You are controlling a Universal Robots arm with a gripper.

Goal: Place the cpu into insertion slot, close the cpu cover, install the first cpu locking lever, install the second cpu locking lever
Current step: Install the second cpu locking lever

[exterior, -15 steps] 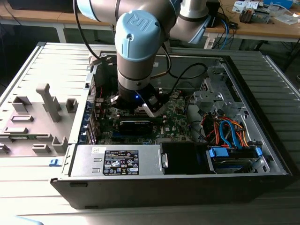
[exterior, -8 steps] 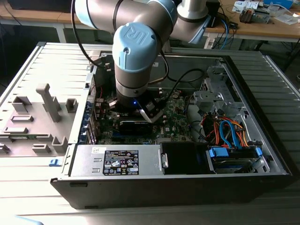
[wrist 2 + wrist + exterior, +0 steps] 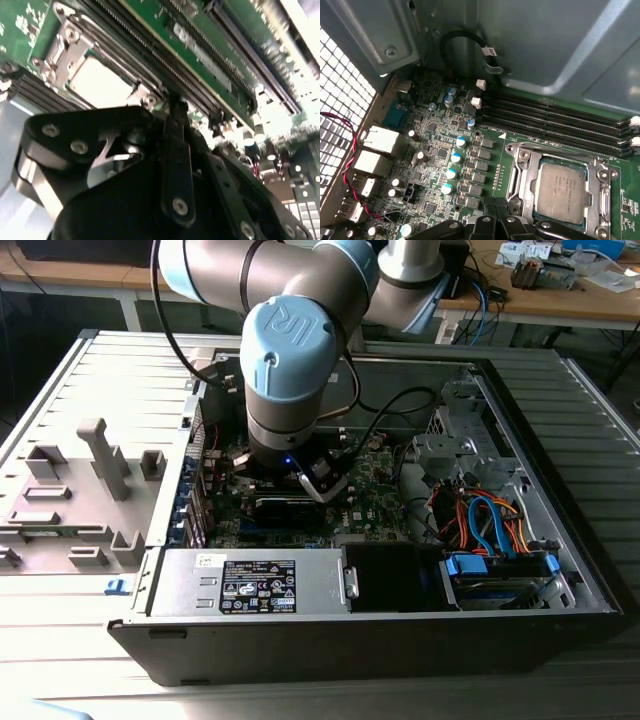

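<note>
The black gripper (image 3: 492, 212), jaws pressed together and holding nothing, hovers just beside the cpu (image 3: 560, 192). The cpu sits in the insertion slot (image 3: 520, 172) under the closed cpu cover (image 3: 602, 200), on the green motherboard (image 3: 440, 150).

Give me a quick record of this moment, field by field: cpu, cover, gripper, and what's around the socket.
cpu: cpu seated in the insertion slot, pale face up
cpu cover: cpu cover lies down around the chip
gripper: gripper just beside the socket, holding nothing, jaws together
surroundings: green motherboard, long black memory slots next to the socket
setting: open computer case in the exterior view
</note>
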